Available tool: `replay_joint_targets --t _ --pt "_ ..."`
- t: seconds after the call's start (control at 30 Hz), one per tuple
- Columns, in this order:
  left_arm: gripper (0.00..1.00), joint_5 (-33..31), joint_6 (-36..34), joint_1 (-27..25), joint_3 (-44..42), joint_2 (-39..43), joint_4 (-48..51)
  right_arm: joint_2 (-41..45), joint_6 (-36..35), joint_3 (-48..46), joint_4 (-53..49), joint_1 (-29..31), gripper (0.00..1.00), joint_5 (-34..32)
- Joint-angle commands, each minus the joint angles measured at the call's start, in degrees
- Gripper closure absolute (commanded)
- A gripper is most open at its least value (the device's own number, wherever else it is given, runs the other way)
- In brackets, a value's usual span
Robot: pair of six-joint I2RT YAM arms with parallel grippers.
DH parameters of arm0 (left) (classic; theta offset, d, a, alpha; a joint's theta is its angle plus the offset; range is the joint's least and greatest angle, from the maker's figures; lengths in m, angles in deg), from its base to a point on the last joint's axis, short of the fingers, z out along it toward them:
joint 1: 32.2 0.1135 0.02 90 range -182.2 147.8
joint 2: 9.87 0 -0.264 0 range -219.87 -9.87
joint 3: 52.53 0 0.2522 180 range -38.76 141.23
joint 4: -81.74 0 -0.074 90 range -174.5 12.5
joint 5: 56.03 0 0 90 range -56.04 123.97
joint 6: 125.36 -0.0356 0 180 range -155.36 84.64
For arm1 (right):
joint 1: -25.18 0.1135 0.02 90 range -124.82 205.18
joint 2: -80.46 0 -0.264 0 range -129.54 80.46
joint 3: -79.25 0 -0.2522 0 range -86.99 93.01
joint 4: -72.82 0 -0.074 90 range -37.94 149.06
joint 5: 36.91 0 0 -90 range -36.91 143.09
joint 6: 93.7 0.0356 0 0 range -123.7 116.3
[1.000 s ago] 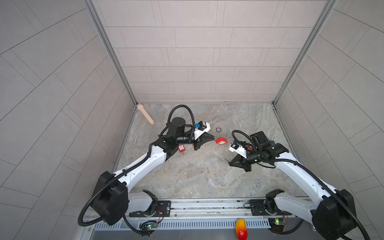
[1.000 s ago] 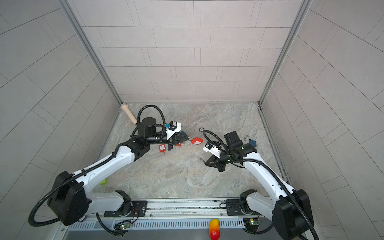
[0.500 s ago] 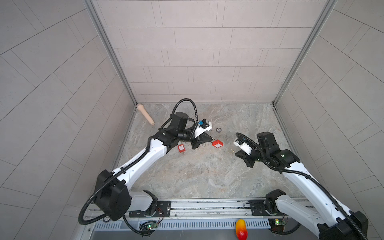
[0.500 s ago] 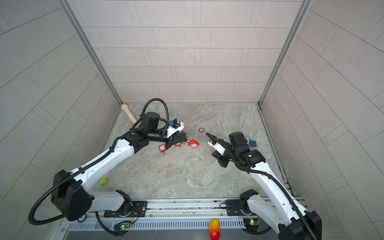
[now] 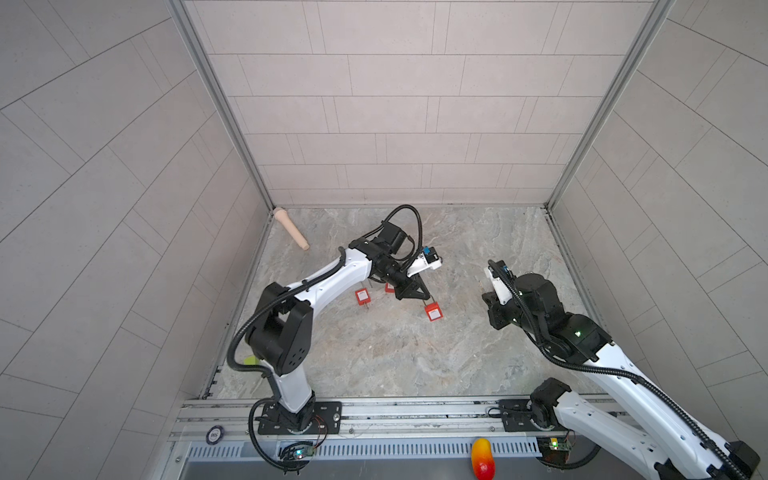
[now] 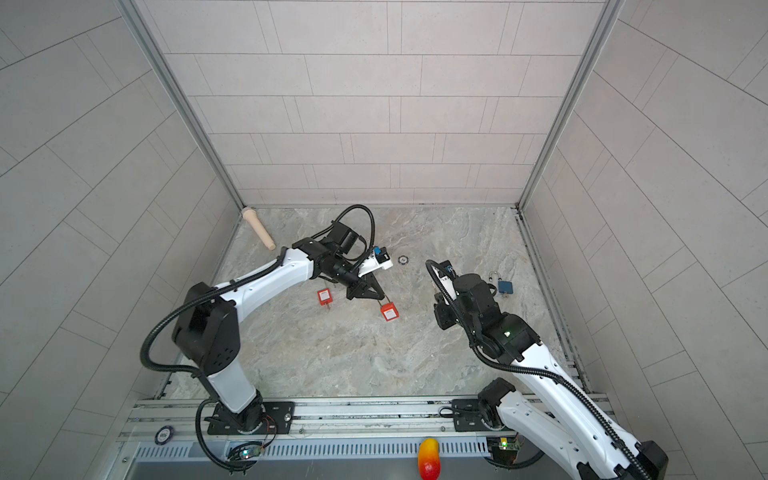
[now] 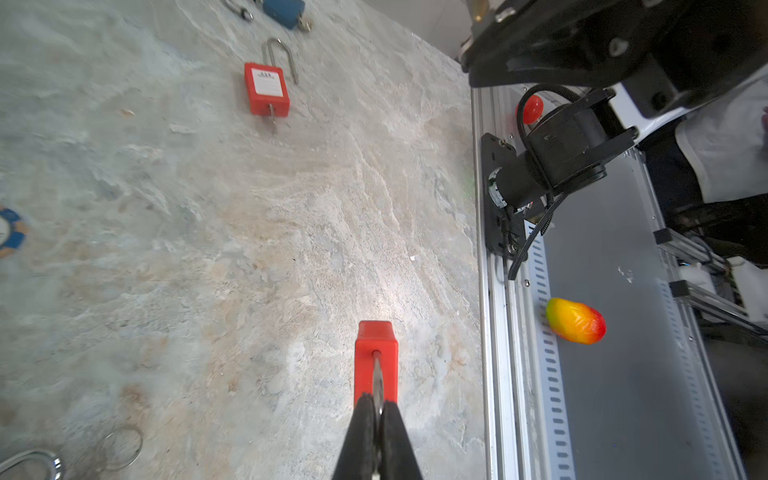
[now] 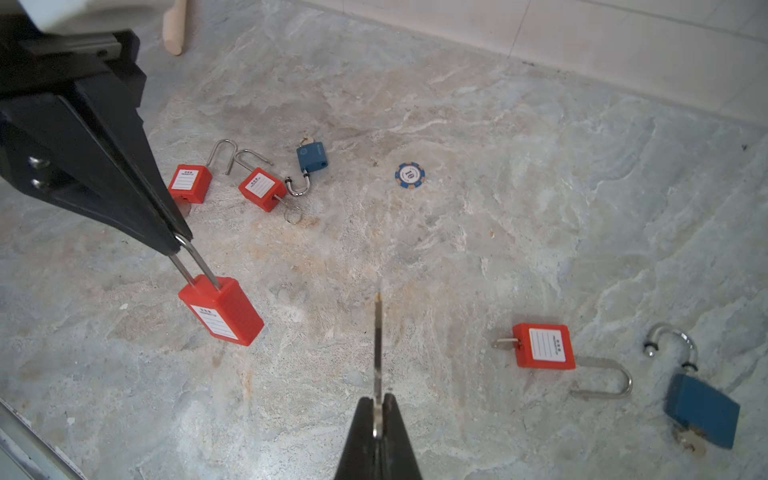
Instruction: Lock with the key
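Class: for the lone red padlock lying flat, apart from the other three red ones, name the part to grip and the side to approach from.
Probably the red padlock by its body, pinched across the long sides from straight above: it lies label-up, its key juts from one end and its shackle from the other.

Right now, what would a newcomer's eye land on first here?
The left gripper is shut on the shackle of a red padlock near the middle of the table. The right gripper pinches a key, held clear of that lock. Spare red padlocks, blue padlocks and a poker chip lie scattered around them.
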Motion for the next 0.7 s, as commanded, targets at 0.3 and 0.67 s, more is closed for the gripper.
replay_joint_targets --t 0.3,0.67 --pt "1.00 -1.6 0.7 -2.6 16.2 -17.5 9.5 -10.0 15.4 -2.5 -2.0 1.7 1.00 -5.4" --pt "0.98 -7.4 4.2 -4.3 23.4 -26.1 8.3 -13.8 18.8 -6.9 2.5 1.7 1.00 -3.1"
